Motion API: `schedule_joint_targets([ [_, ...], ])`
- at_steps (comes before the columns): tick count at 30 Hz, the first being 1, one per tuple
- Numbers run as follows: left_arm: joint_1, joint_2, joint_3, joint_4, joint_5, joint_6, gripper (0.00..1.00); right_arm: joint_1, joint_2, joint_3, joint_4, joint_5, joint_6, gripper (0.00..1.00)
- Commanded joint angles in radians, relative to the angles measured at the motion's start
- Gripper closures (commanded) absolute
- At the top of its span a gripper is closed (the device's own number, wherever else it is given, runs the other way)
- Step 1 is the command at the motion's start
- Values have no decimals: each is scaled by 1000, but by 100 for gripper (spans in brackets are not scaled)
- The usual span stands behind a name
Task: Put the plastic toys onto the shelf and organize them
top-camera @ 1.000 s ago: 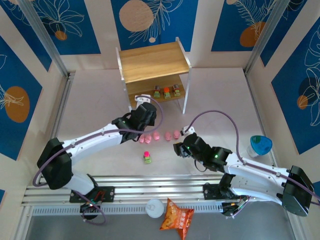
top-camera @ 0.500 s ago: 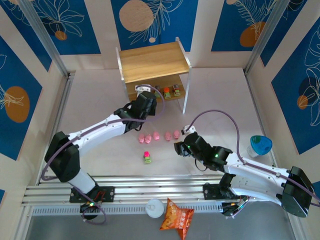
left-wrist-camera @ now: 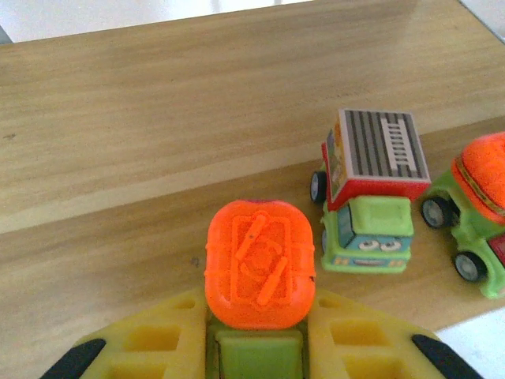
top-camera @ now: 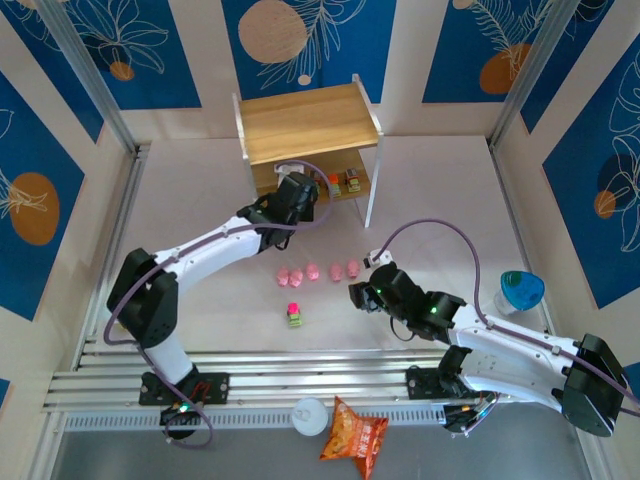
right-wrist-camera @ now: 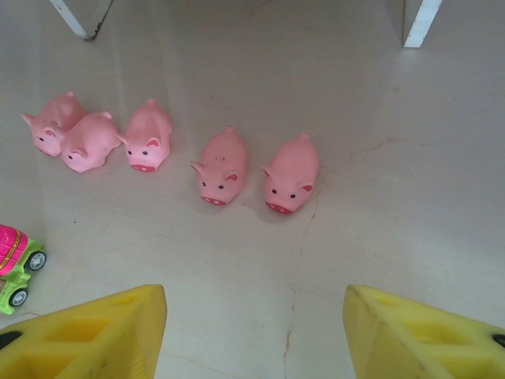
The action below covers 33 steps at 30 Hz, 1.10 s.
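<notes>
The left pincer (left-wrist-camera: 256,335) is clamped on an orange-topped toy (left-wrist-camera: 256,264) at the lower board of the shelf (top-camera: 310,125). A striped-roof truck (left-wrist-camera: 371,189) and another orange-topped car (left-wrist-camera: 477,205) stand on that board just beside it. The right pincer (right-wrist-camera: 254,304) hangs half open and holds nothing above the bench (right-wrist-camera: 379,158), where five pink pigs (right-wrist-camera: 223,166) and a pink-topped car (right-wrist-camera: 14,264) sit.

Two-tier wooden shelf (top-camera: 310,125) stands upright at the far side of the surface (top-camera: 450,190). On its lower board a striped-top truck (left-wrist-camera: 371,201) and an orange-topped car (left-wrist-camera: 477,197) stand side by side. Left of them, an orange-topped toy (left-wrist-camera: 256,264) is clamped in the left pincer (left-wrist-camera: 256,351) over that board. Five pink pigs (right-wrist-camera: 221,166) sit in a row on the surface, snouts toward the near edge, the two leftmost touching. A pink-topped car (right-wrist-camera: 16,264) stands nearer, by the row's left end
</notes>
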<state>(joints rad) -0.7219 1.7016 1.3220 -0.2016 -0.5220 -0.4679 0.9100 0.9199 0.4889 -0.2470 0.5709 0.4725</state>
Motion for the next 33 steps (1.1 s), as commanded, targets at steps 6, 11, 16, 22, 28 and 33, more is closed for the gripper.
schedule_joint_targets([
  [6,37,41,60,10,13,6,84,-9,-13,10,5,-21,-5,38],
  [11,41,55,72,12,10,5,83,-14,-20,7,3,-24,-4,38],
  [16,41,63,71,13,11,0,79,-14,-23,7,2,-26,-4,38],
  [22,41,58,51,20,14,-9,69,-16,-29,5,2,-26,-3,38],
  [28,34,27,23,31,13,-10,57,-17,-30,4,1,-29,-3,38],
  [33,22,1,4,34,2,-11,54,-18,-30,3,3,-29,-3,38],
])
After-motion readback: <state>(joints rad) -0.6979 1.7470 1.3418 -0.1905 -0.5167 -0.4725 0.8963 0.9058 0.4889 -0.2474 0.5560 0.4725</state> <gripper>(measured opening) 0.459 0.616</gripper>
